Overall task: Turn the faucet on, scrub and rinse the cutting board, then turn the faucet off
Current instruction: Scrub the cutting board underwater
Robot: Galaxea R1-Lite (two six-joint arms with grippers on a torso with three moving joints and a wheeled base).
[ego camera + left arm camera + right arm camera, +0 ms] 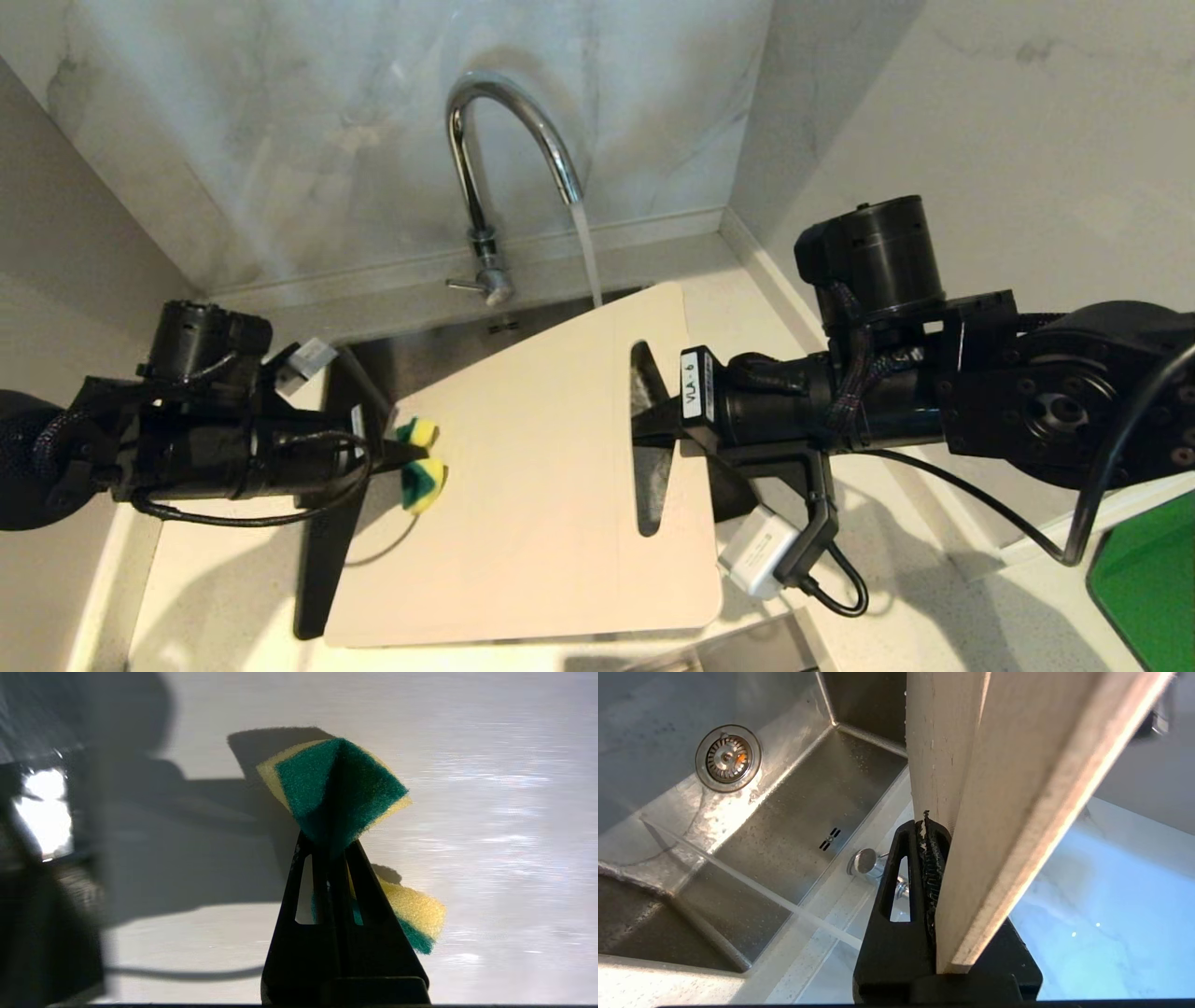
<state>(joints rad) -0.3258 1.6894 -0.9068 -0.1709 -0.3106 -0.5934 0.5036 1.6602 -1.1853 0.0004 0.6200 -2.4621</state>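
The large beige plastic cutting board (541, 467), pinched at its handle slot by my right claw (653, 425) over the steel sink (794, 812), could slip as my left claw (392, 455), clamping a yellow-green sponge (422, 471), scrubs away from the chrome faucet's (485, 168) stream.

bright overhead light — hard shadows, blurred streaks

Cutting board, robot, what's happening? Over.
Left gripper shut on sponge, at the board. Right gripper shut on board's slot end. Faucet running. Nothing blocking.
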